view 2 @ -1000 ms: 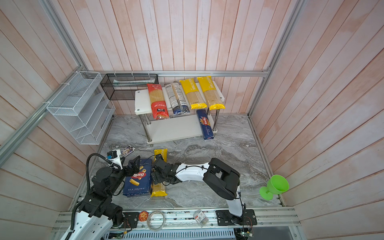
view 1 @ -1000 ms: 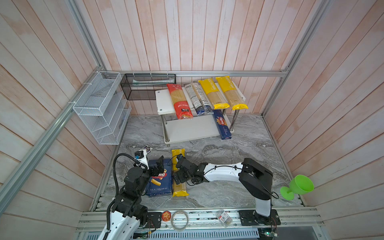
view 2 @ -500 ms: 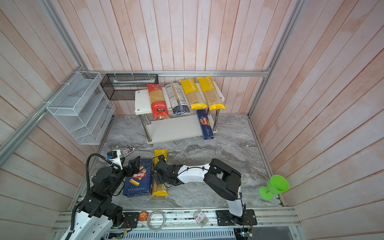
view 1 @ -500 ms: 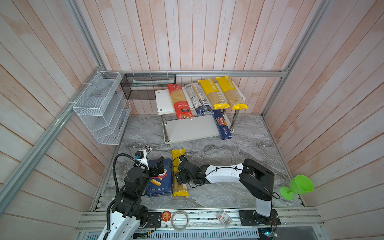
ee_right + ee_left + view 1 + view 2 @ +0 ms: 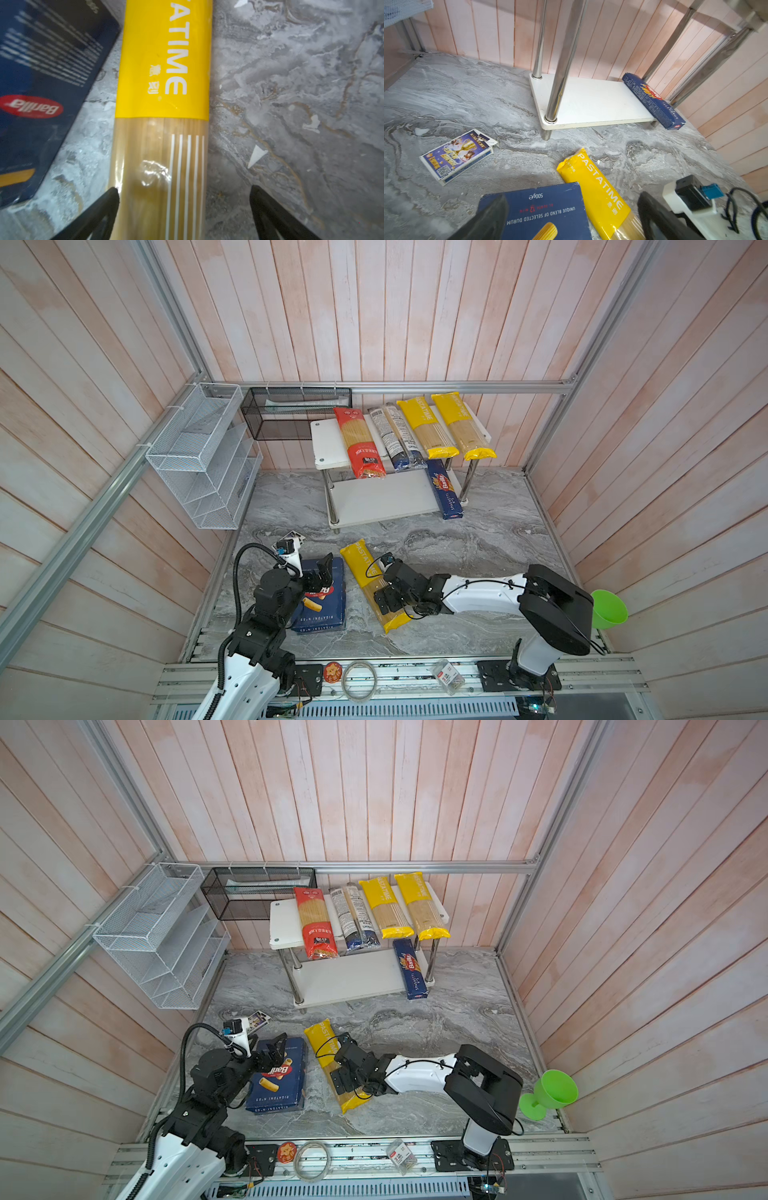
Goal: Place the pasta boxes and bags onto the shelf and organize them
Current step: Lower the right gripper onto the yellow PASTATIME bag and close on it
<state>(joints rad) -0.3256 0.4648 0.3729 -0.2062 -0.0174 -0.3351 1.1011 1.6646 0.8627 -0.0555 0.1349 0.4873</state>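
Observation:
A yellow PASTATIME bag lies slanted on the marble floor. My right gripper is open and straddles its clear window; one fingertip touches the bag's edge. Left of the bag lies the wide blue Barilla box, with my left gripper open just above it. On the shelf, the top board holds a red bag, a dark blue bag and two yellow bags. The narrow Barilla box lies on the right of the lower board.
A white wire rack hangs on the left wall, with a black mesh basket behind the shelf. A small card pack lies on the floor near the left arm. A green cup sits at the right edge. A tape ring rests on the front rail.
The floor bag's near end has swung to the right, and my right gripper has shifted to the right with it, still open. The left arm and the wide box have not moved.

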